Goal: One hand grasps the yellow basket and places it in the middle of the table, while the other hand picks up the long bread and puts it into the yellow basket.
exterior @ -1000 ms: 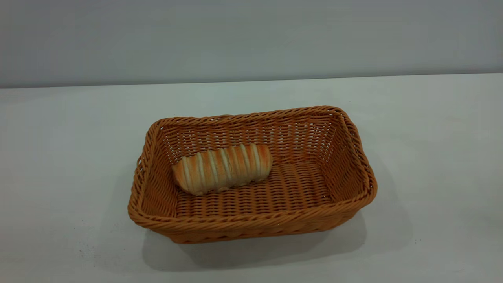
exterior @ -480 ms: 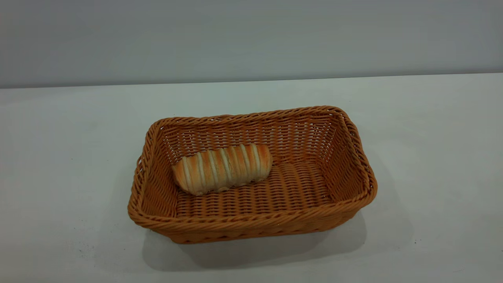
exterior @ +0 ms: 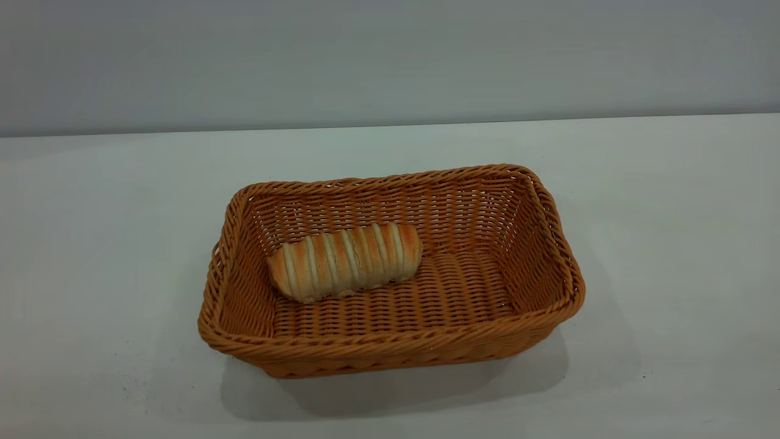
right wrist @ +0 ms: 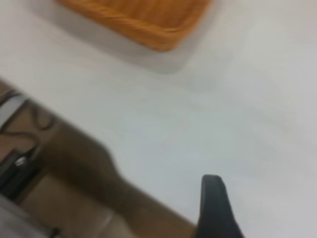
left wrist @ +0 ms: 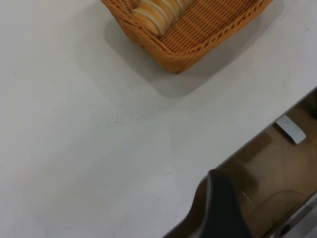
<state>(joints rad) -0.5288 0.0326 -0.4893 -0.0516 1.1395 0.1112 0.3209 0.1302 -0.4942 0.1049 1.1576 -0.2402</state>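
Orange-tan woven wicker basket [exterior: 390, 341] sits mid white tabletop [exterior: 91, 244]; small ridged golden-and-cream loaf [exterior: 345, 261] lies inside, toward its left end. Both grippers off near table edge — finger state cannot be told. Loaf probably light, squashy — pinch gently across middle. Basket stiff, light; braided rim best hold.

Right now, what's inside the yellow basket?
Only the long bread, lying on the woven floor toward the left end of the yellow basket. The rest of the floor is bare. The near wall hides the strip of floor just behind it.
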